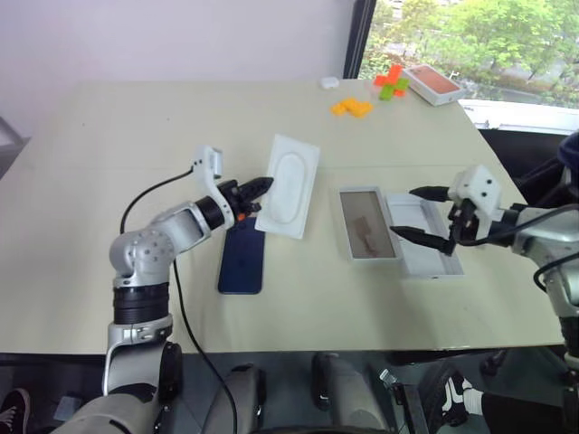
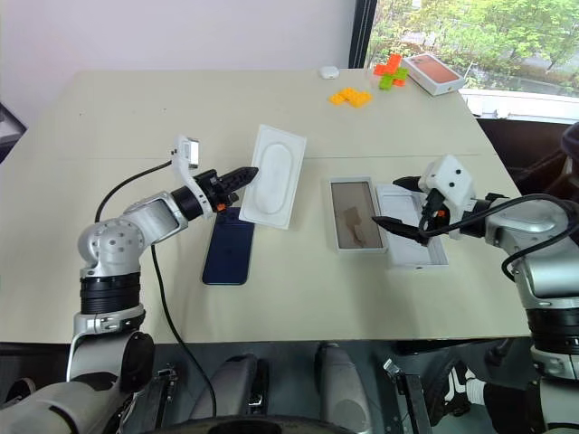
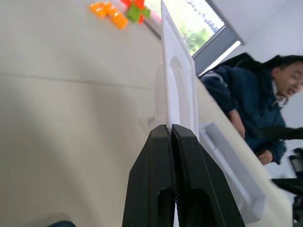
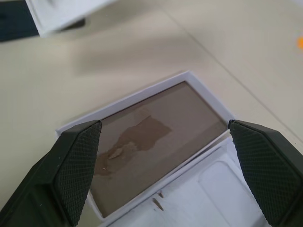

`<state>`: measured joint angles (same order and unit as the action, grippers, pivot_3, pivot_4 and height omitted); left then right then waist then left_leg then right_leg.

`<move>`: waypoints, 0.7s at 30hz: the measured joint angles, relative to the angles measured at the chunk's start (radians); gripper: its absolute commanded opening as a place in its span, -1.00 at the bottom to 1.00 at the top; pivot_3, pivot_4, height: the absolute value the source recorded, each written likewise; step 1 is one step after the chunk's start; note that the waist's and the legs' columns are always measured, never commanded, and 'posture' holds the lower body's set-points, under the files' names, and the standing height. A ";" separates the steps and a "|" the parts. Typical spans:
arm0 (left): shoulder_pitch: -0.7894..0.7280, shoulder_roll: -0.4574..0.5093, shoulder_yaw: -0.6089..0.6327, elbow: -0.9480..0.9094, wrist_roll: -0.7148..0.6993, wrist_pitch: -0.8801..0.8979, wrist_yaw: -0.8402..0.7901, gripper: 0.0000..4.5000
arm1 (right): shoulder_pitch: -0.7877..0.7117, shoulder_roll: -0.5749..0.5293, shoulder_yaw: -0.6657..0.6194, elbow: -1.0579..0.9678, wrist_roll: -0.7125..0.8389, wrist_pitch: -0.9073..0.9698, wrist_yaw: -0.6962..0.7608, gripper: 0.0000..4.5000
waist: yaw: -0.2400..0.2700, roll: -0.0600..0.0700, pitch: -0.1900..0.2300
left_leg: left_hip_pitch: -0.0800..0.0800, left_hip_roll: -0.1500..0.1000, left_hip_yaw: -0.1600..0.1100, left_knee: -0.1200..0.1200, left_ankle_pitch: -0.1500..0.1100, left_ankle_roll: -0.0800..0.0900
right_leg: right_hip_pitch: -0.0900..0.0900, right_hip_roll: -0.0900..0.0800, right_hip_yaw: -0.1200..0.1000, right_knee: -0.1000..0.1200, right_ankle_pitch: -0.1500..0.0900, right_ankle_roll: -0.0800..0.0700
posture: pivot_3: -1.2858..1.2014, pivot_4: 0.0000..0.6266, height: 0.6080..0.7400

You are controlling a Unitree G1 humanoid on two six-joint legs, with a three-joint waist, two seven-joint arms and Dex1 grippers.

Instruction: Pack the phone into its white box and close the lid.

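Phone lies on the left end effector's side, well apart from the white box.

The phone point(image 1: 242, 259) rests flat on the table point(image 1: 109, 145), long axis running toward the robot, left of the white box point(image 1: 367, 224). The left end effector point(image 1: 257, 189), nearer it, pinches the white insert point(image 1: 289, 185); the right end effector point(image 1: 428, 215) hangs wide open over the lid point(image 1: 423, 242) just right of the box.

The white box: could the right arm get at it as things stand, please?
Probably yes: the right claw hangs open just over the lid, beside the white box, with nothing between them.
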<state>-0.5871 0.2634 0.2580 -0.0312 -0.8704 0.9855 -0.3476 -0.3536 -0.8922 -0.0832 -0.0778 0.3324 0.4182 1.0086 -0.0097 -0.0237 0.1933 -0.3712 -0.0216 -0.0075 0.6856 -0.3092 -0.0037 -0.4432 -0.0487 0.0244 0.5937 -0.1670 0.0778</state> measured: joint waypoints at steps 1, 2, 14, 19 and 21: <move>0.010 0.011 0.003 -0.003 -0.001 -0.004 -0.006 -0.99 | -0.006 0.004 0.022 -0.004 -0.018 0.007 -0.012 1.00 | -0.001 0.000 0.000 | 0.000 0.000 0.000 0.000 0.000 0.000 | 0.000 0.000 0.000 0.000 0.000 0.000 | 0.03 -0.52 1.00; 0.017 0.014 0.015 -0.003 -0.011 -0.002 -0.004 -0.99 | -0.012 0.011 0.047 -0.009 -0.039 0.013 -0.026 1.00 | -0.001 0.000 0.000 | 0.000 0.000 0.000 0.000 0.000 0.000 | 0.000 0.000 0.000 0.000 0.000 0.000 | 0.03 -0.52 1.00; 0.008 0.028 0.120 0.003 -0.089 0.016 0.055 -1.00 | -0.149 0.138 0.256 0.087 -0.282 -0.061 -0.168 -0.98 | 0.003 0.000 0.000 | -0.001 -0.002 -0.001 0.000 0.000 0.000 | -0.001 -0.002 0.000 0.000 0.000 0.000 | 0.03 -0.52 1.00; 0.003 0.025 0.119 0.003 -0.101 0.014 0.070 -1.00 | -0.154 0.138 0.309 0.134 -0.351 -0.136 -0.157 -0.98 | -0.002 0.000 0.000 | 0.000 -0.001 -0.001 0.000 0.000 0.000 | -0.001 -0.001 -0.001 0.001 0.000 0.000 | 0.03 -0.52 1.00; 0.003 0.024 0.120 0.003 -0.104 0.014 0.074 -1.00 | -0.153 0.138 0.329 0.146 -0.375 -0.156 -0.149 -0.98 | -0.003 0.000 0.000 | 0.000 -0.001 -0.001 0.000 0.000 0.000 | -0.001 -0.001 -0.001 0.001 0.000 0.000 | 0.03 -0.52 1.00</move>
<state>-0.5837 0.2870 0.3776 -0.0279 -0.9740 0.9995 -0.2736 -0.5067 -0.7537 0.2454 0.0682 -0.0424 0.2624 0.8597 -0.0127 -0.0239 0.1933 -0.3714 -0.0224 -0.0081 0.6854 -0.3091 -0.0038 -0.4439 -0.0495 0.0236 0.5946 -0.1667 0.0777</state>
